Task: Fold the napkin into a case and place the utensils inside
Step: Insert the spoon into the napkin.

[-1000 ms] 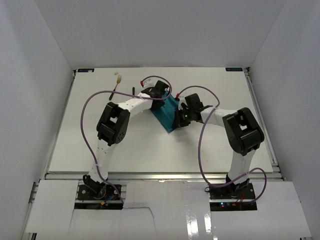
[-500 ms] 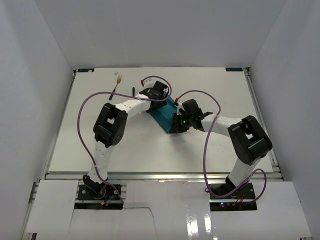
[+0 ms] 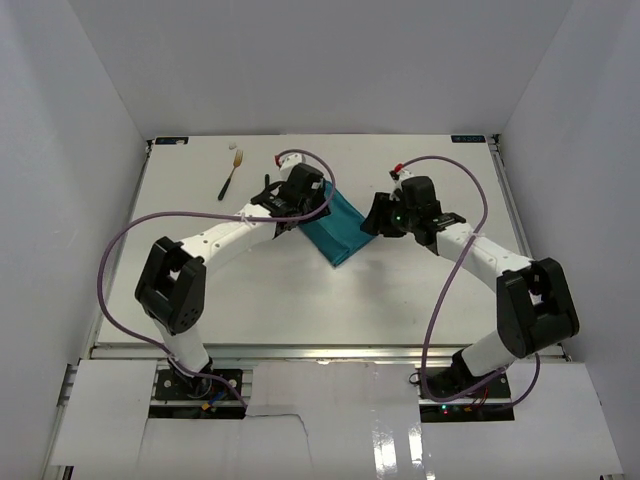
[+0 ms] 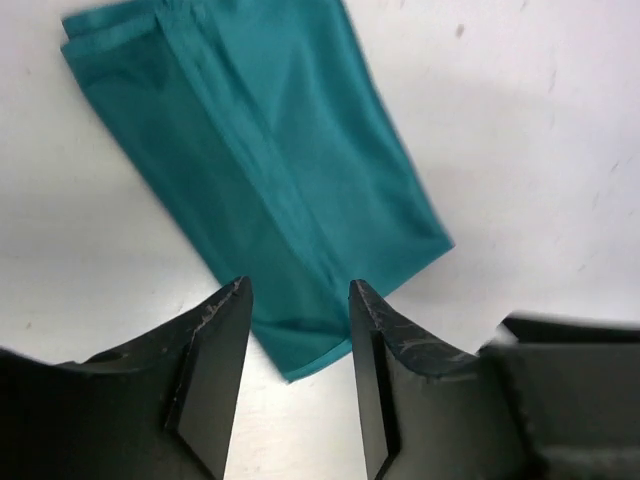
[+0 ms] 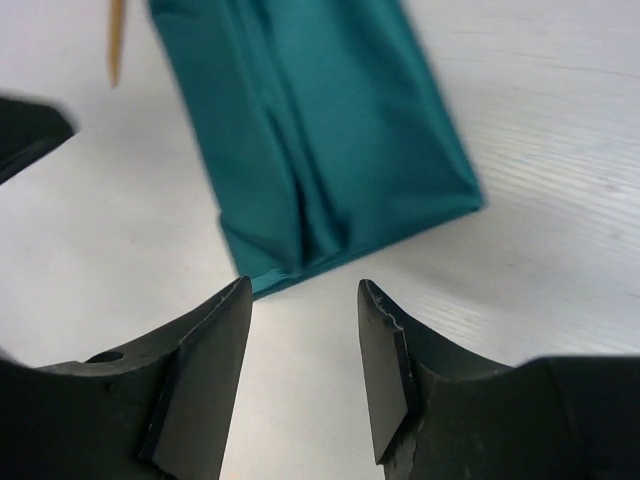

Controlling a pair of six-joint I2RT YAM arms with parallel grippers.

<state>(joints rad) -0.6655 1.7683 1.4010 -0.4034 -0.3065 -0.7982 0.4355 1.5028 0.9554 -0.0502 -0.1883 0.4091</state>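
Ideally, the left gripper [image 4: 298,300] and right gripper [image 5: 302,295], both parted and empty just above the napkin [image 4: 270,150], should rise straight up, sparing its folds, before fetching the fork [image 3: 232,172].

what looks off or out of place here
Nothing is spilled or damaged. The folded napkin lies askew, diagonal on the table, and the fork sits apart near the far left corner, outside it.

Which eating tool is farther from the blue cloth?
The fork with the dark handle and pale gold head, lying alone far left. The gold-bladed knife lies beside the folded teal cloth napkin.
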